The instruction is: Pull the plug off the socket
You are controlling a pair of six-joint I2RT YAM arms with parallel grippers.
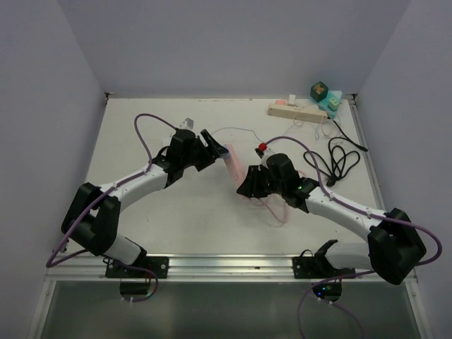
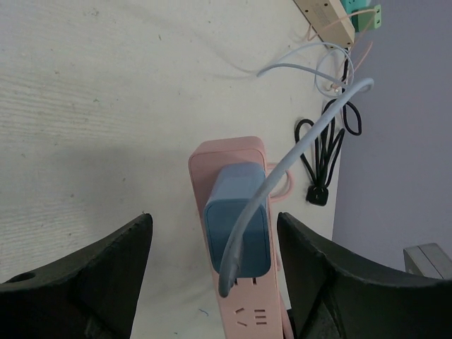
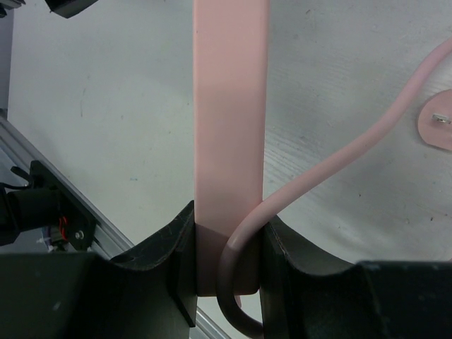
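Left wrist view: blue plug seated in pink socket strip, about mid-table. Could slip off, or tug only the pale cable, if closed off-centre. Left gripper open wider than the plug, either side, touching nothing. Right gripper clamped on the strip's near end.

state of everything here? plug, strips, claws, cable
blue plug: seated in the pink power strip
pink power strip: gripped at one end
left claw: open, straddling the blue plug, not touching
right claw: shut on the pink power strip
black cable: loosely coiled on the table
beige power strip: flat at the table's far edge
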